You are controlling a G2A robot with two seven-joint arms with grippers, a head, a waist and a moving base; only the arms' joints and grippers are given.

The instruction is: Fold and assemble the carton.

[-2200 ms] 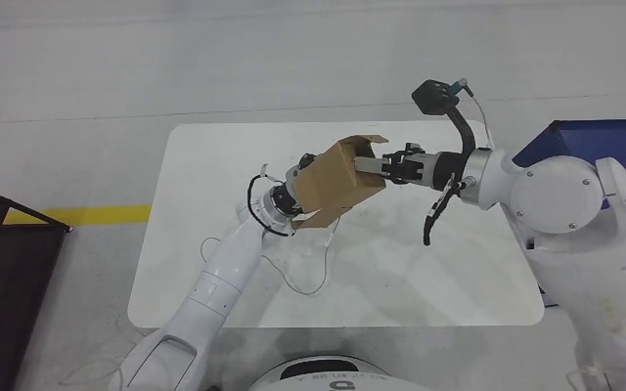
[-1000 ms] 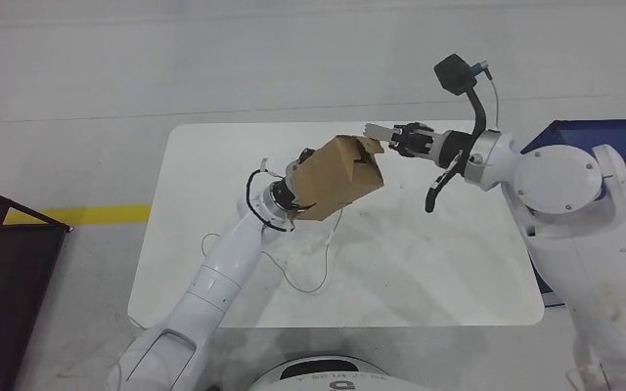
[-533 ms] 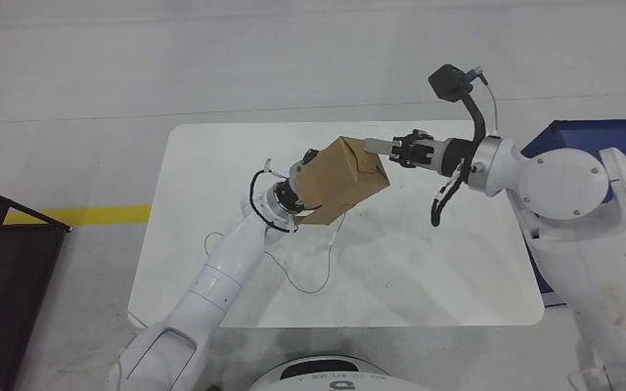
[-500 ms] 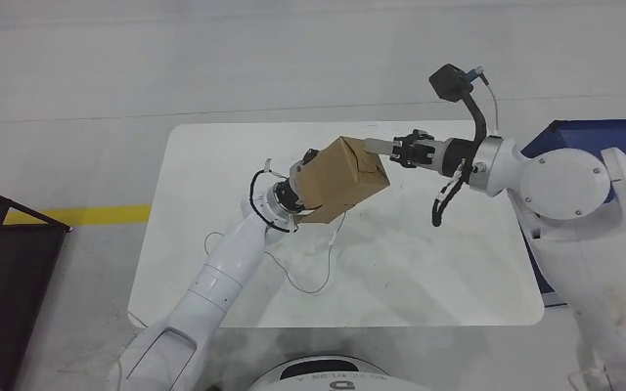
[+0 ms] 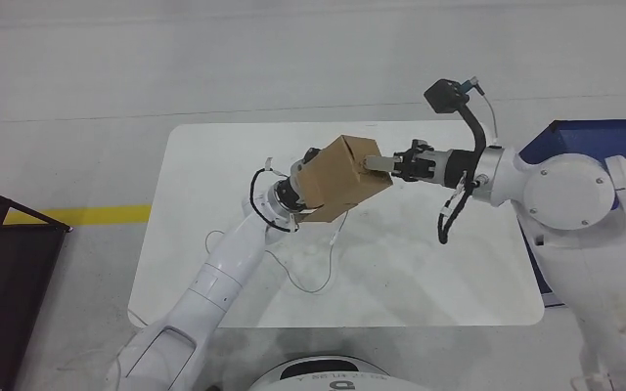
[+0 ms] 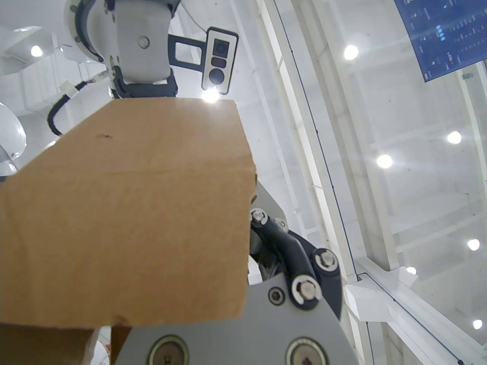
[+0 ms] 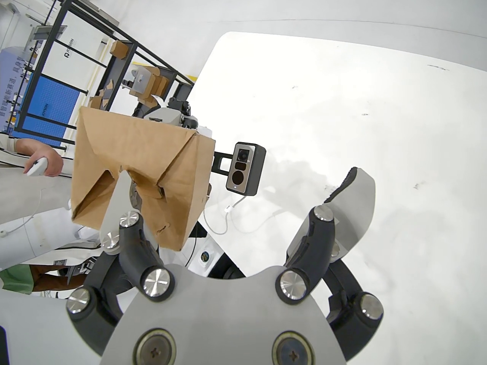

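top view: my left arm holds the brown carton (image 5: 338,178) up off the white table (image 5: 440,279), above the table's far middle part. my right fingers (image 5: 376,162) meet the carton's end from the opposite side.

left wrist view: the carton's flat wall lies close across my left fingers (image 6: 293,252), which are gripping it.

right wrist view: my right fingers are spread wide. one tip presses into the folded end flaps of the carton, and the other hangs free over the table.
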